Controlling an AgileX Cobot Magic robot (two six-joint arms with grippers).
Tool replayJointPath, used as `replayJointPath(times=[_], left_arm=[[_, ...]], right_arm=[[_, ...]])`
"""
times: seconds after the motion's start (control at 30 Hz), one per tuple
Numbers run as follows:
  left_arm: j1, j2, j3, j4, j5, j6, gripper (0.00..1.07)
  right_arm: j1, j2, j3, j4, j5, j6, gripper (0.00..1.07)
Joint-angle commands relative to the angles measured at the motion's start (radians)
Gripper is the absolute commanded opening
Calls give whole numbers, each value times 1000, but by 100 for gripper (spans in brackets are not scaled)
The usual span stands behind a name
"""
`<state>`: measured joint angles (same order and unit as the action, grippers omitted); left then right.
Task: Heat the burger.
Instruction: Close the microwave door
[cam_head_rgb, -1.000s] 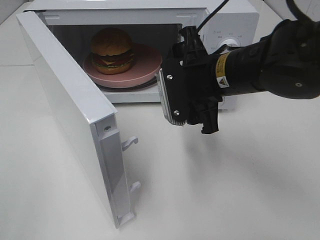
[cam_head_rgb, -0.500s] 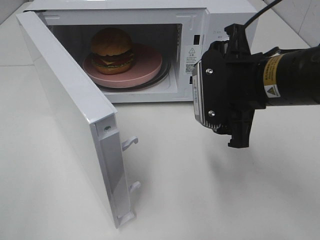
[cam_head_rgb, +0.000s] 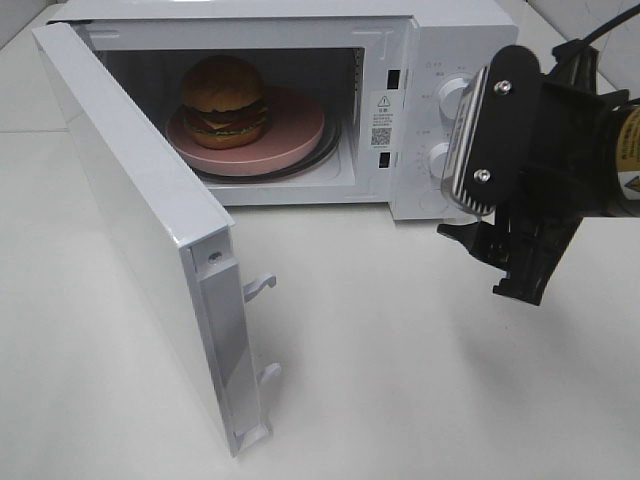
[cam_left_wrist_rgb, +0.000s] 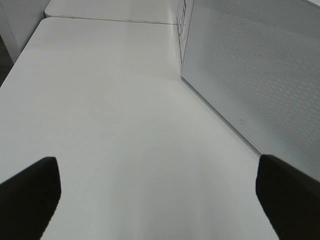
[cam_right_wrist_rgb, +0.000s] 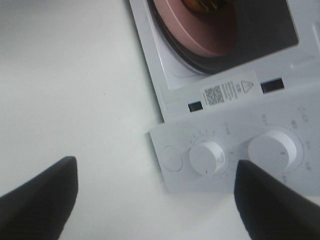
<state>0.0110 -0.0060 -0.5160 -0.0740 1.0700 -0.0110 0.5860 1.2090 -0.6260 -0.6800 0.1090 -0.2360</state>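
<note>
Right gripper (cam_right_wrist_rgb: 152, 167) released, empty, facing dials (cam_head_rgb: 452, 95); burger (cam_head_rgb: 222, 100) on plate (cam_head_rgb: 300, 125) inside microwave (cam_head_rgb: 450, 30), door (cam_head_rgb: 130, 220) open, likely needs closing. Left gripper (cam_left_wrist_rgb: 156, 160) released, near door.

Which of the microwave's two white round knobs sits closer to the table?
The lower white round knob, directly beneath the other knob, nearer the white microwave's bottom edge.

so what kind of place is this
Likely a lab test bench, not a real kitchen: a white microwave on a plain white table, the burger on a pink plate inside.
</note>
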Motion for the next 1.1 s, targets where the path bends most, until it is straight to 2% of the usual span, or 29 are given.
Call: replayJointPath(times=[0.03,0.2,0.4,0.53,0.6,1.1], left_arm=[[-6,-4,0,2,0,-2,98],[-6,-4,0,2,0,-2,98],[-6,-4,0,2,0,-2,98],[-6,-4,0,2,0,-2,98],[-6,-4,0,2,0,-2,98],[-6,-4,0,2,0,-2,98]], right_arm=[[-5,-55,3,6,87,171,76],[-5,-109,3,53,165,306,76],[-5,-201,1,189,332,414,75],[-4,-233,1,265,426,414,75],[-3,-267,1,373,552,398,75],[-3,-398,2,552,759,276,77]])
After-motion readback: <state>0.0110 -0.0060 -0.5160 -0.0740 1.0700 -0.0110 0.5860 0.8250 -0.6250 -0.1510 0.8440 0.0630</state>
